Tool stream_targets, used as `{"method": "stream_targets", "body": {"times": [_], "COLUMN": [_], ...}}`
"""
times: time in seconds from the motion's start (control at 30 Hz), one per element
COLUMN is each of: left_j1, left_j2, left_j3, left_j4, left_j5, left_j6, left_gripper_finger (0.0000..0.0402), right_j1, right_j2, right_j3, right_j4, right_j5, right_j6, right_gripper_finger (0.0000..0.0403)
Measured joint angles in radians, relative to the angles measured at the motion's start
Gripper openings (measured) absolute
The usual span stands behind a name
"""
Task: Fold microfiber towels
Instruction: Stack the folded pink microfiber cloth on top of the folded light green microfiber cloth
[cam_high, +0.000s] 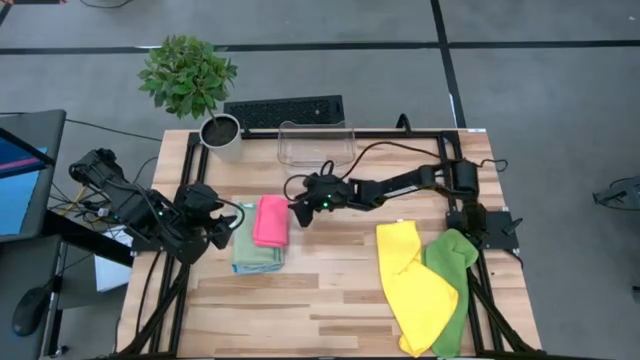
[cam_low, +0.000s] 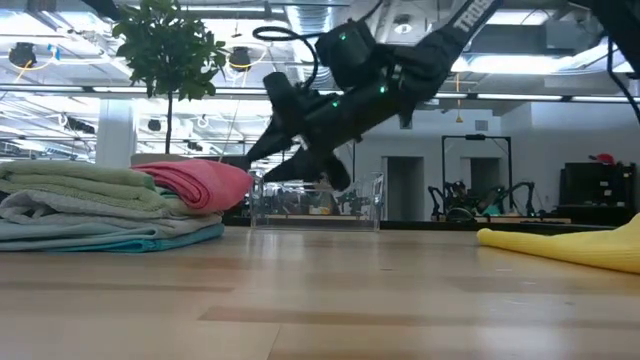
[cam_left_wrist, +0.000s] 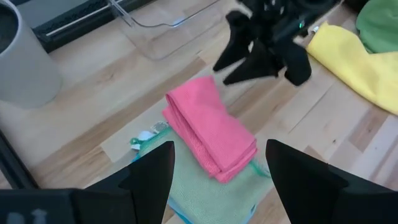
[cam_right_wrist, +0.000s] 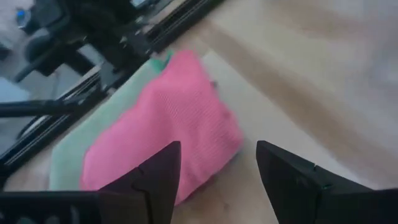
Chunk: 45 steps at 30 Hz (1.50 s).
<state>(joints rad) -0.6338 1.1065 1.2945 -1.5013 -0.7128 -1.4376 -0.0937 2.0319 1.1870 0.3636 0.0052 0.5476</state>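
A folded pink towel (cam_high: 270, 220) is seen lying on top of a stack of folded towels (cam_high: 256, 254) in pale green, grey and teal, left of the middle of the wooden tabletop (cam_high: 320, 290). The right gripper (cam_high: 296, 213) is held just beside the pink towel at its 3 o'clock side, raised above the wood, with its fingers spread and nothing between them. The left gripper (cam_high: 226, 228) is positioned at the stack's 9 o'clock side, its fingers likewise spread apart and empty. An unfolded yellow towel (cam_high: 412, 282) is spread toward 4 o'clock of the tabletop, overlapping a lime green towel (cam_high: 455, 285) lying just to its right. A clear plastic bin (cam_high: 316, 143) is set at 12 o'clock near the far edge, with a potted plant (cam_high: 190, 85) to its left at the 11 o'clock corner.
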Motion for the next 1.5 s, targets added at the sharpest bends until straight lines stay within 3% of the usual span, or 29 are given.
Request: {"method": "stream_targets", "body": {"times": [0.2,0.5,0.83,0.97,1.2,1.5], "left_j1": [0.0,0.0,0.0,0.0,0.0,0.0], "left_j2": [-0.001,-0.001,0.0,0.0,-0.001,-0.003], "left_j3": [0.0,0.0,0.0,0.0,0.0,0.0], "left_j4": [0.0,0.0,0.0,0.0,0.0,-0.001], "left_j5": [0.002,-0.002,-0.006,0.003,-0.001,-0.001], "left_j6": [0.006,0.016,0.023,0.023,0.031,0.066], "left_gripper_finger": [0.0245,0.0245,0.0245,0.0245,0.0245,0.0245], "right_j1": [-0.003,-0.012,-0.014,-0.003,0.022,0.104], "right_j2": [0.061,0.133,0.246,0.246,0.22,0.177], "right_j3": [-0.001,0.003,0.164,0.19,0.192,0.308], "right_j4": [0.069,0.153,0.22,0.193,0.184,0.145], "right_j5": [-0.065,-0.076,-0.145,-0.138,-0.082,-0.054], "right_j6": [0.033,0.107,0.116,0.078,0.015,-0.022], "right_gripper_finger": [0.0238,0.0264,0.0266,0.0211,0.0027,0.002]}}
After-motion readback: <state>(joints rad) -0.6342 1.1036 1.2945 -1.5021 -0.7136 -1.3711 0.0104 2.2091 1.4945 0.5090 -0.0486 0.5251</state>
